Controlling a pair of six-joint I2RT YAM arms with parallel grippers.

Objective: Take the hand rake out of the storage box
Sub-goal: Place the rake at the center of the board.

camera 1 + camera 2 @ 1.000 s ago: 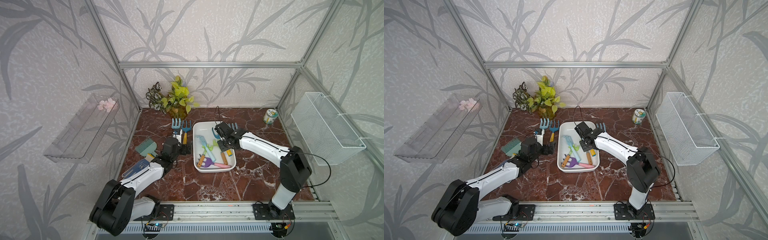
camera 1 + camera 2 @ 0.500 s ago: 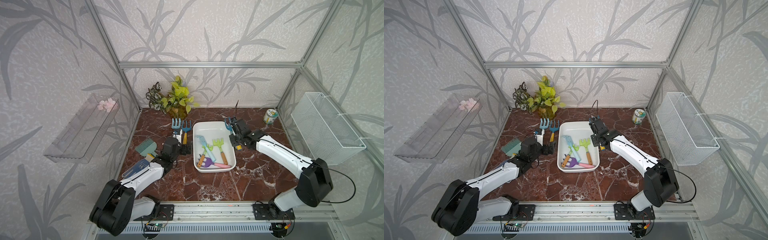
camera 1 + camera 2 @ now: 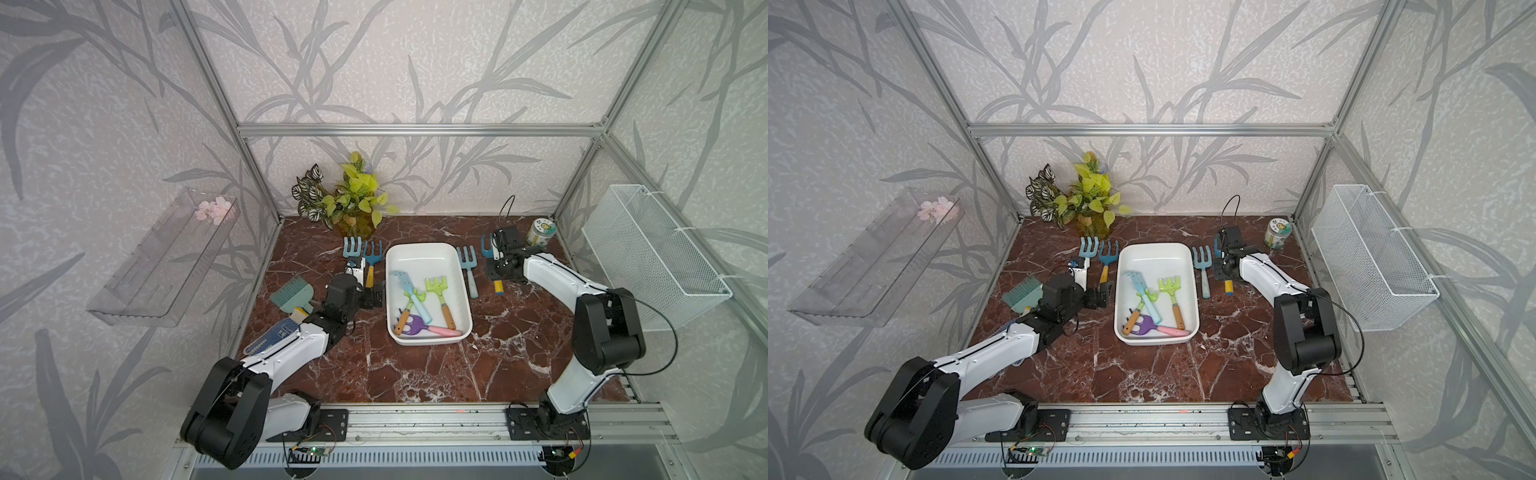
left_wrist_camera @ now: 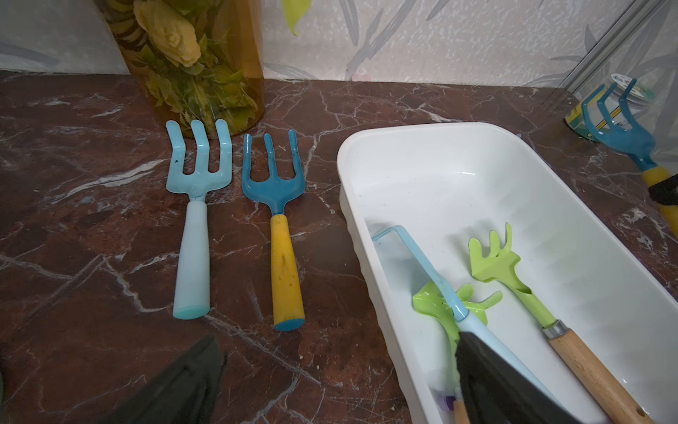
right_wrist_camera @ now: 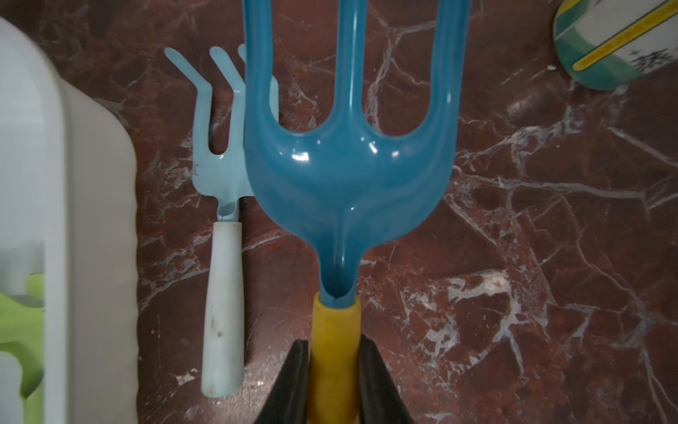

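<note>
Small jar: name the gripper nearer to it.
Right. The right gripper, holding a blue hand rake, is close to the jar; the left gripper is across the storage box.

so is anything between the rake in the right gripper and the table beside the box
Nothing visible under the dark blue rake. A light blue fork lies close beside it, toward the storage box.

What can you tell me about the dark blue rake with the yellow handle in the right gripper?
The dark blue hand rake has three curved tines on a glossy, plastic-looking head and a yellow handle. The right gripper is shut on that handle, just behind the head. The rake is outside the storage box, beside a light blue rake, tines pointing toward the back wall. It seems held above the table.
</note>
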